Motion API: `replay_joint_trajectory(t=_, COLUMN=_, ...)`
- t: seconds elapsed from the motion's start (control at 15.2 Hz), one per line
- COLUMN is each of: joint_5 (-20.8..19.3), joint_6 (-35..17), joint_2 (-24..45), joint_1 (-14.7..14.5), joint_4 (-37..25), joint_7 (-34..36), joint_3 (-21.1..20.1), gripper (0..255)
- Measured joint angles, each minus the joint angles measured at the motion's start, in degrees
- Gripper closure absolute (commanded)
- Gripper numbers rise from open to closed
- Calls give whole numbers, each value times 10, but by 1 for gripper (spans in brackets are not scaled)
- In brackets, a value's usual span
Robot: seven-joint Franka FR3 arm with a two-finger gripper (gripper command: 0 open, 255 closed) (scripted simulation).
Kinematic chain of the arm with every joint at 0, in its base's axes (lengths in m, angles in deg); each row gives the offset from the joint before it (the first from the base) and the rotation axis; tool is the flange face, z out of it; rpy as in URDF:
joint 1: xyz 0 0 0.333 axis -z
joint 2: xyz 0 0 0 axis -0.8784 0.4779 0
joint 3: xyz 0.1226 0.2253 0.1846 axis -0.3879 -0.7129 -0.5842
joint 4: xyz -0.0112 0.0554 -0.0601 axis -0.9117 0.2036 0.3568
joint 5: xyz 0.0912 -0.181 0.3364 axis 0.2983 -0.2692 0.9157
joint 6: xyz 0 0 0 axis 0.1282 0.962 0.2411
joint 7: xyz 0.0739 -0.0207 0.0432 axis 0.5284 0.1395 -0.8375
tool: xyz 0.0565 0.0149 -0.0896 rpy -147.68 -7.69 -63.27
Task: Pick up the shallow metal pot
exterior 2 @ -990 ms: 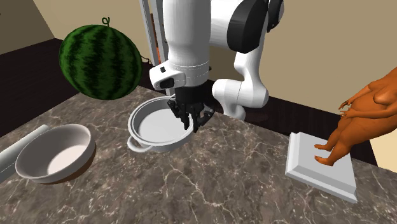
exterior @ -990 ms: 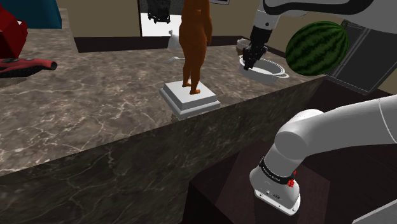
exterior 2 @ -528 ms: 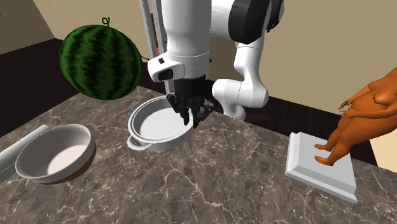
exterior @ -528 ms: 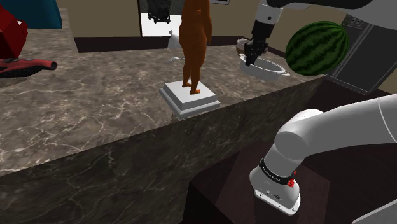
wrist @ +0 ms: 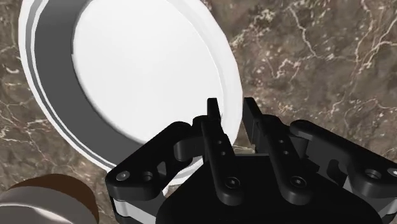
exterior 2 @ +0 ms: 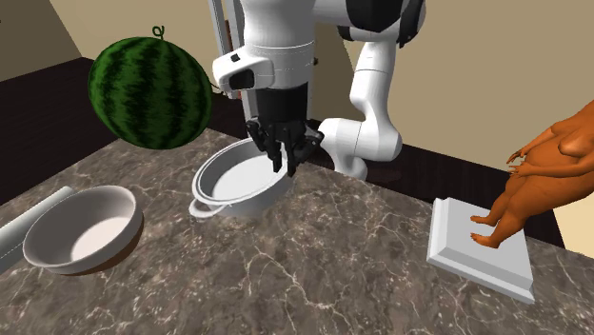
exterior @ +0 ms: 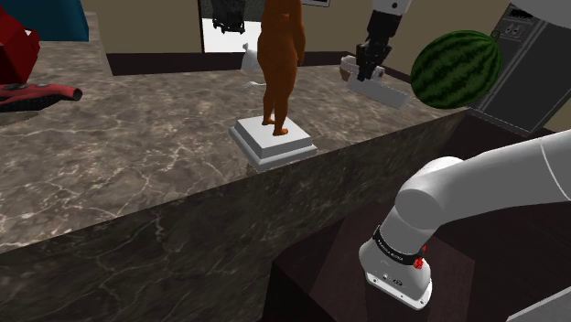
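Because the claw [exterior 2: 284, 160] pinches just one side of the rim of the white shallow pot [exterior 2: 231, 181], it hangs tilted, free side drooping toward the bowl [exterior 2: 81, 228], seemingly clear of the bench [exterior 2: 314, 276] near the edge by the watermelon [exterior 2: 150, 92].

The shallow pot [exterior 2: 238, 181] clasped in the gripper [exterior 2: 286, 164] is looking plain white with a grey inner wall, smooth and matt. The gripper's fingers [wrist: 214, 124] are showing as matt black, hard and smooth, while the arm [exterior 2: 276, 38] above the hand is shining softly like glossy white plastic. Below the hand, the countertop [exterior 2: 314, 276] is reading as polished brown stone with pale veins. Beside the pot, the bowl [exterior 2: 81, 228] is showing a smooth white inside and a brown outside
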Motion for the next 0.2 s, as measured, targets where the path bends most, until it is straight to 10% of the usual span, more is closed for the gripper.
replay_joint_trajectory(t=0.2, joint_5=2, joint_6=18, joint_2=6, joint_1=-1, joint_4=-24, joint_7=0, joint_3=-2, gripper=255)
